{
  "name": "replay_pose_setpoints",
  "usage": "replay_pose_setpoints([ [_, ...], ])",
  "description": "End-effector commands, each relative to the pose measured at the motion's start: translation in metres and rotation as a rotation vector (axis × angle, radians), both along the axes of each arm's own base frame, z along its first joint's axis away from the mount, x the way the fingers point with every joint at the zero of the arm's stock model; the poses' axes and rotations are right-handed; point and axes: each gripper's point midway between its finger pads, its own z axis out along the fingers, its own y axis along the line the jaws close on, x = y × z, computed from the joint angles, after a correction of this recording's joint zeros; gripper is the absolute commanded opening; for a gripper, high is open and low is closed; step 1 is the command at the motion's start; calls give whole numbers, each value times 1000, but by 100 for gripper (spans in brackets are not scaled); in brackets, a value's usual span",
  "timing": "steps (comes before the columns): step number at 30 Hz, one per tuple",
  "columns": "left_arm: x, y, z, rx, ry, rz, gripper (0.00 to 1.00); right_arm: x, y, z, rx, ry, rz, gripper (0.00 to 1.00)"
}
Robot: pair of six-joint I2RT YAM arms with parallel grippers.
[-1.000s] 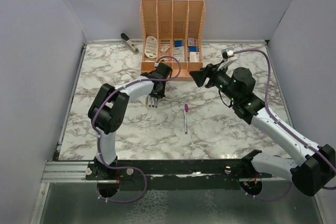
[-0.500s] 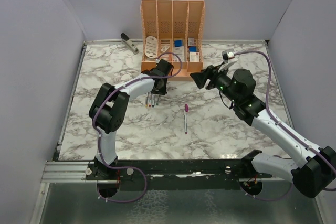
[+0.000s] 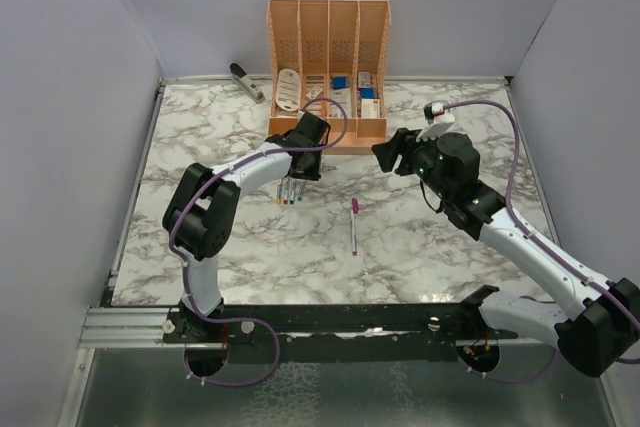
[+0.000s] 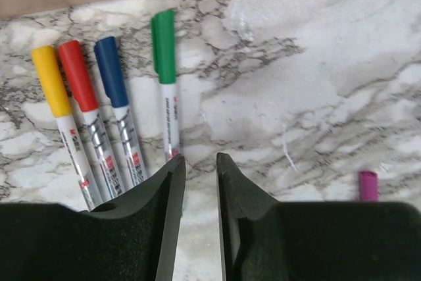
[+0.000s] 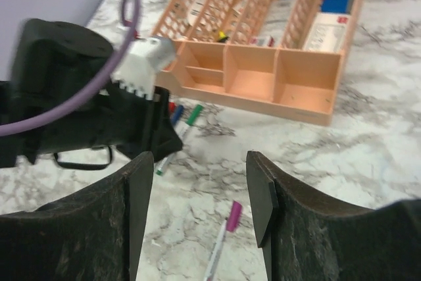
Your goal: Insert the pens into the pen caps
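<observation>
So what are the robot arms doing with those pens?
They're putting caps on pens. The left gripper hovers, empty and slightly open, over four capped pens lying side by side: yellow, red, blue, green. The purple pen lies uncapped by itself nearer the middle. The right gripper hangs open, holding nothing.

Marble table (image 3: 260,247) carries pens (image 4: 164,90), organiser (image 3: 328,47), stapler (image 3: 246,81).

Orange slotted organiser (image 3: 328,37) stands at far edge of grey-veined marble tabletop (image 3: 190,127), about centre. Its upright slots hold a white oval piece (image 3: 287,90) and blue-and-white boxes (image 3: 369,104). Grey stapler (image 3: 246,81) lies left of organiser, angled, not touching it.
</observation>
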Motion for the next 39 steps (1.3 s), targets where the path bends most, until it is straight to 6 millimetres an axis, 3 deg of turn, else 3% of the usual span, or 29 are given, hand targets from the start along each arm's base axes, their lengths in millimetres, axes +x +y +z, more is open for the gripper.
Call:
replay_pose_setpoints([
  [1,-21,-31,26,-93,-47,-142,29,2,-30,-46,-123,165,-163,56],
  [8,-66,-55,22,-122,-52,-237,30,-24,-48,-117,-301,398,-167,49],
  [12,-90,-62,20,-124,-40,-276,30,-36,-52,-131,-326,438,-150,49],
  [18,-112,-50,22,-138,-36,-245,30,-50,-46,-150,-338,500,-76,44],
  [27,-119,-2,39,-101,-132,-51,31,-71,-9,-173,-400,547,85,38],
  [31,-118,6,40,-76,-142,-20,31,-78,15,-187,-431,583,143,38],
  [39,-123,24,39,-75,-160,59,32,-70,43,-194,-432,598,189,44],
])
